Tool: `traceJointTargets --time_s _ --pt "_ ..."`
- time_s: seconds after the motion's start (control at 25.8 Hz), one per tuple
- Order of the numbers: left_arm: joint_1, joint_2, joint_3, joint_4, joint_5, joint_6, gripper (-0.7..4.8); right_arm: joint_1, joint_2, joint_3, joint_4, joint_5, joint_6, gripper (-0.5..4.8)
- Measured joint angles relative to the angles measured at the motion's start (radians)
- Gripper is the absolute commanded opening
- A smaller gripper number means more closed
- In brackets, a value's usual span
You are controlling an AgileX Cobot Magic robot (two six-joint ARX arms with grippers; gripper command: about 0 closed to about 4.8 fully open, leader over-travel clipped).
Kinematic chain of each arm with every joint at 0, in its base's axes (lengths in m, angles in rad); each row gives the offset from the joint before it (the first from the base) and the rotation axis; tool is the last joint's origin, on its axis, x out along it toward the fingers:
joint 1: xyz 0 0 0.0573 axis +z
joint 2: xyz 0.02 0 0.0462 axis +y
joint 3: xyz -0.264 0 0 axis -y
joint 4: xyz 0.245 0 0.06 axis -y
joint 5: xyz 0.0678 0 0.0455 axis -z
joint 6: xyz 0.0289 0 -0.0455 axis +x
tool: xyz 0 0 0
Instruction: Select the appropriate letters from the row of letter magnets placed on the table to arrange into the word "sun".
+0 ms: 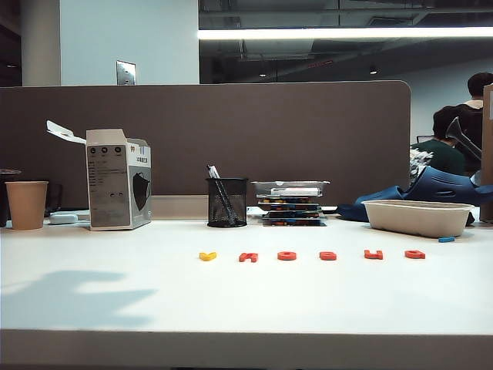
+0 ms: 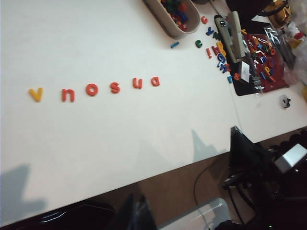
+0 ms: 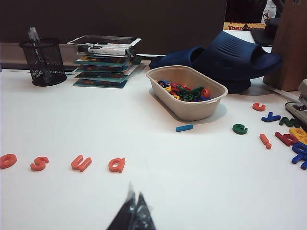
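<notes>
Letters sit in a row (image 2: pixel 93 89) on the white counter (image 2: pixel 120 139): yellow v (image 2: pixel 35 94), then orange-red n (image 2: pixel 67 95), o (image 2: pixel 91 89), s (image 2: pixel 114 87), u (image 2: pixel 137 84) and a (image 2: pixel 155 81), none touching. Behind them stand a mesh cup (image 1: pixel 226 202) and a beige tray (image 3: pixel 187 93) of mixed letters. The right pincer (image 3: pixel 132 215) hangs low over the counter's front edge, tips together and empty. The left pincer (image 2: pixel 136 213) shows only dark tips; it is shut and empty.

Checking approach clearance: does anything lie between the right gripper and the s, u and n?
Nothing visible: bare table separates the shut right gripper from s, u and n. The left gripper hangs high in front of the counter.
</notes>
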Motion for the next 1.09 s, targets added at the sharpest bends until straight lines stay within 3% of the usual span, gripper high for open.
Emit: traceJointTargets --time_s 0.23,0.43,0.58,0.78,1.01,1.09 --pt "0.001 0.011 0.0 0.015 -0.001 -0.002 -0.05 0.0 0.0 0.041 -0.071 0.024 0.007 -0.01" --pt "0.001 0.011 0.0 0.014 -0.001 -0.002 -0.05 0.0 0.029 0.286 -0.294 0.045 0.011 -0.01" --pt "0.001 0.011 0.0 0.015 -0.001 -0.002 -0.05 0.002 0.234 0.528 -0.472 -0.005 0.012 -0.02" --pt "0.001 0.011 0.0 0.016 -0.004 0.0 -0.05 0.005 0.499 0.746 -0.459 -0.186 0.018 -0.02" --pt "0.0 0.011 0.0 0.016 -0.039 0.003 -0.05 0.029 0.76 0.936 -0.521 -0.201 0.124 0.01" --pt "0.0 0.011 0.0 0.017 -0.043 0.003 -0.05 0.065 0.856 0.997 -0.594 -0.201 0.134 0.43"
